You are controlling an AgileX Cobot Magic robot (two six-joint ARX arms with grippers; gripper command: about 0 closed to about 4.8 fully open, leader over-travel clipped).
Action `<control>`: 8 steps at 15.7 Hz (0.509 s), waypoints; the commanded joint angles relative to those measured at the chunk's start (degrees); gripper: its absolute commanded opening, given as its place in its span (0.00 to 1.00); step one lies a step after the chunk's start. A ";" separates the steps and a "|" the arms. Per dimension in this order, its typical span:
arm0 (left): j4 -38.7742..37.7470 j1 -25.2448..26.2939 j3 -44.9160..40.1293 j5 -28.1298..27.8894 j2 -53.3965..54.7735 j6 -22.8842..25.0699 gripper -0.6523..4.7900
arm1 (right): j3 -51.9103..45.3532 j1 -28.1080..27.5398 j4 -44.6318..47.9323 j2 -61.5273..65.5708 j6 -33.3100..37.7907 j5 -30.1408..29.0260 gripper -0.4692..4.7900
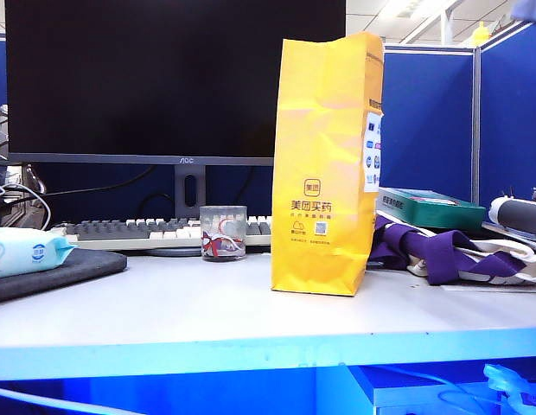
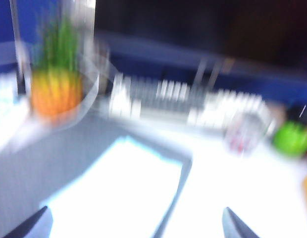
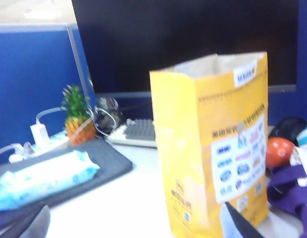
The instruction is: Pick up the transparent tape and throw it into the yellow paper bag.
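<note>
The yellow paper bag (image 1: 324, 164) stands upright and open-topped in the middle of the desk, just right of the transparent tape (image 1: 223, 232). The transparent tape stands in front of the keyboard. My right gripper (image 3: 138, 224) is open and empty above the desk; the bag (image 3: 213, 144) stands close in front of it, beside one fingertip. In a motion-blurred view my left gripper (image 2: 136, 225) also stands open and empty, over a bright pale patch on the dark mat (image 2: 54, 163). Neither gripper shows in the exterior view.
A monitor (image 1: 173, 78) and keyboard (image 1: 164, 232) line the back. A pale blue wipes packet (image 1: 26, 251) lies on a dark mat (image 1: 60, 272) at the left, near a pineapple ornament (image 3: 76, 119). Purple cloth (image 1: 449, 251) and a green box (image 1: 428, 207) sit right of the bag.
</note>
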 commanded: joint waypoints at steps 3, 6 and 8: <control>1.16 -0.02 -5.79 2.73 0.00 2.27 1.00 | -2.99 0.02 -2.89 -0.09 -1.09 0.68 0.97; 3.06 -0.02 -6.43 3.69 0.00 3.43 1.00 | -2.97 1.51 3.13 -1.68 -9.38 7.78 0.94; 3.98 -0.04 -8.02 3.98 -0.02 4.00 1.00 | -2.99 3.28 3.50 -3.17 -13.59 14.80 0.94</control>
